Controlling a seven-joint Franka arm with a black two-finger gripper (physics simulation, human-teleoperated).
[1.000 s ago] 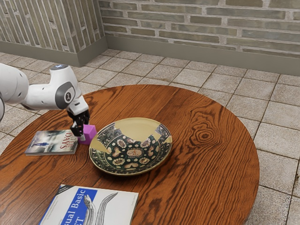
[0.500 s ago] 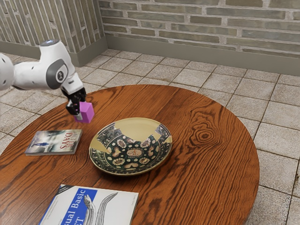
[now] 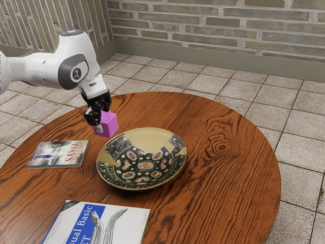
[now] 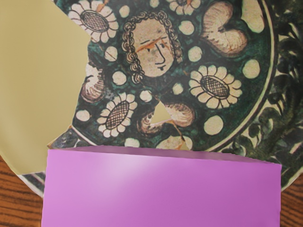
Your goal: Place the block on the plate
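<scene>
1. One black two-finger gripper (image 3: 102,123) hangs in the air with its two fingers pinching one magenta block (image 3: 110,125) from two sides.
2. The block is at the fingertips, clear of the table and not resting on the plate. In the wrist view it is just under the hand, with the plate's pattern beyond it.
3. One white arm (image 3: 75,56) runs from the hand toward the exterior view's left.
4. One decorated plate (image 3: 150,140) lies lower than the hand, near it toward the exterior view's right. Plain tan areas break its dark floral pattern; the wrist view shows one curly-haired face among the flowers.
5. Two books lie out from the hand: the "DAYS" book (image 3: 57,153), lower and toward the exterior view's left, and the "Visual Basic" book (image 3: 96,226), farther off toward that view's lower edge.
6. One round wooden table (image 3: 218,178) spreads beneath the hand. Farthest out are the tiled floor (image 3: 259,99) and the brick wall (image 3: 203,25).
7. A second ago the hand was low, with the block down between the "DAYS" book and the plate. Half a second ago both were raised; since then they have shifted toward the exterior view's right, closer to the plate. The plate and both books have kept their places.
</scene>
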